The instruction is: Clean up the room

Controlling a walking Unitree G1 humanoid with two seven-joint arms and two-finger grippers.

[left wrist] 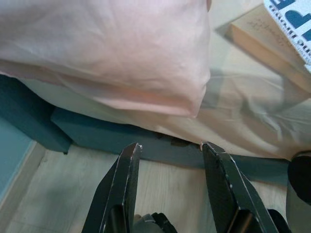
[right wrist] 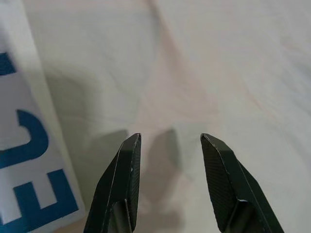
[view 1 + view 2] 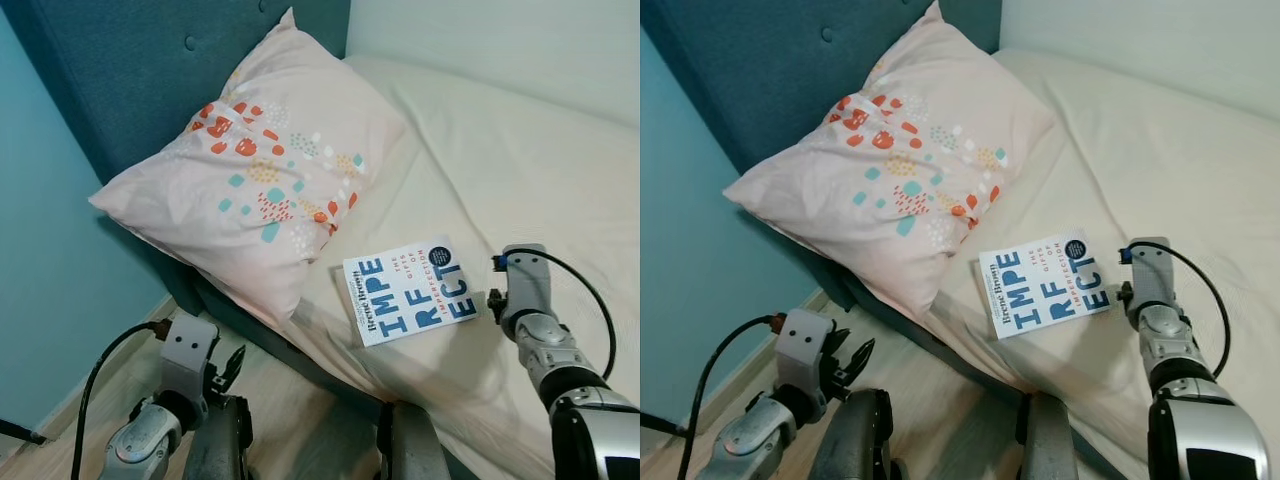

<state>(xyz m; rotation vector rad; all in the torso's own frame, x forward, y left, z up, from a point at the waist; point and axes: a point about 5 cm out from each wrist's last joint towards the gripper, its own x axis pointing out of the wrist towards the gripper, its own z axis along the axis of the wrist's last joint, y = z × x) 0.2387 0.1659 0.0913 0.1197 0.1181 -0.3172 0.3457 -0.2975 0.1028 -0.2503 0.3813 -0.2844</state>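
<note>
I saw the book (image 3: pixel 410 290) lying flat on the bed (image 3: pixel 520 180), just below the patterned pillow (image 3: pixel 265 185). My right gripper (image 2: pixel 170 145) hovered spread and empty just beside the book's edge. My left gripper (image 1: pixel 170 148), also spread, hung low over the floor (image 1: pixel 63 194) by the bed frame.

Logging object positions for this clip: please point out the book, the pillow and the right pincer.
book (image 3: pixel 410 290), left eye view, middle of its white cover.
pillow (image 3: pixel 255 180), left eye view, on the patterned middle of its top face.
right pincer (image 2: pixel 170 182), right wrist view, midway between its open fingertips, above the sheet.
</note>
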